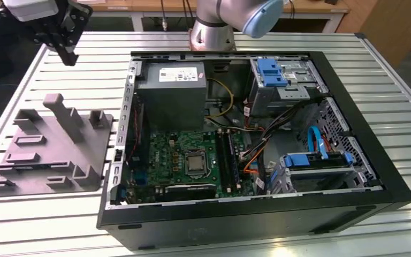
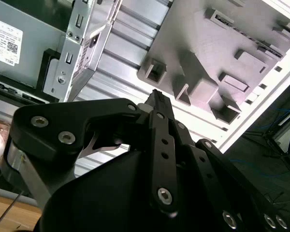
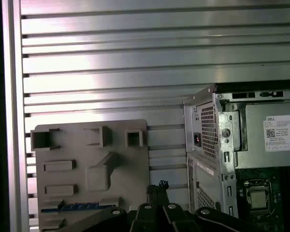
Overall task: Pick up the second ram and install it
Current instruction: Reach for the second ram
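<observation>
Exterior view, end effector: the black end effector hangs high over the far corner of the desk on the exterior view's left. Its fingers are drawn together to a narrow point with nothing between them.
Exterior view, desk: a ribbed silver metal desk carries everything.
Exterior view, tray: a grey moulded plastic fixture tray lies flat on the exterior view's left, just beside the case and well apart from the end effector.
Exterior view, case: a black open computer case lies on its side in the middle. Inside are a green motherboard and a grey boxy power supply.
Second wrist view, end effector: the end effector has its fingers pressed against each other, gripping nothing. It is raised clear of the fixture tray and of the case's metal corner.
First wrist view, second ram: the second ram, a long thin dark strip with a blue tint, lies in a long slot of the fixture tray. The slot is at the end away from the three square posts.
First wrist view, end effector: the closed tip is apart from the second ram, between tray and case.
</observation>
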Controlling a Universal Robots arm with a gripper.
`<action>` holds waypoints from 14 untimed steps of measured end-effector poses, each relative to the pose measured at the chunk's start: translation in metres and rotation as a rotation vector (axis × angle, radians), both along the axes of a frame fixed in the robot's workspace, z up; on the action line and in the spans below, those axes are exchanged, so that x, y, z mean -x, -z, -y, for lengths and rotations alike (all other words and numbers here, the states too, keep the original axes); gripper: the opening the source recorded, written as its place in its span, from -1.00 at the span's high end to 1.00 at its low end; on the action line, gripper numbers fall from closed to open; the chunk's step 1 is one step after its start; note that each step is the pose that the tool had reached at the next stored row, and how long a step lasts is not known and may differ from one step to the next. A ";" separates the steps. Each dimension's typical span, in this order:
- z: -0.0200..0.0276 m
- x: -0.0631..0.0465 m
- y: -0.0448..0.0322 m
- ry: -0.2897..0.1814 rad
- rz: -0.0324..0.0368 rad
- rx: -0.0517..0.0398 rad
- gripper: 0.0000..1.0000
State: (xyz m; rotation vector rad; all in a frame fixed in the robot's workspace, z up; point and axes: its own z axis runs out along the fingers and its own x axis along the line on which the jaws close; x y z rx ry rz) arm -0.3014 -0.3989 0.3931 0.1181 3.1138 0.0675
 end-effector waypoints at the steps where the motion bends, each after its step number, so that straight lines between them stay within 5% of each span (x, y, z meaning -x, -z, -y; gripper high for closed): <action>1: 0.0000 0.002 0.0000 0.000 0.0000 0.0000 0.80; 14: 0.0000 0.027 0.0003 0.000 0.0000 0.0000 0.80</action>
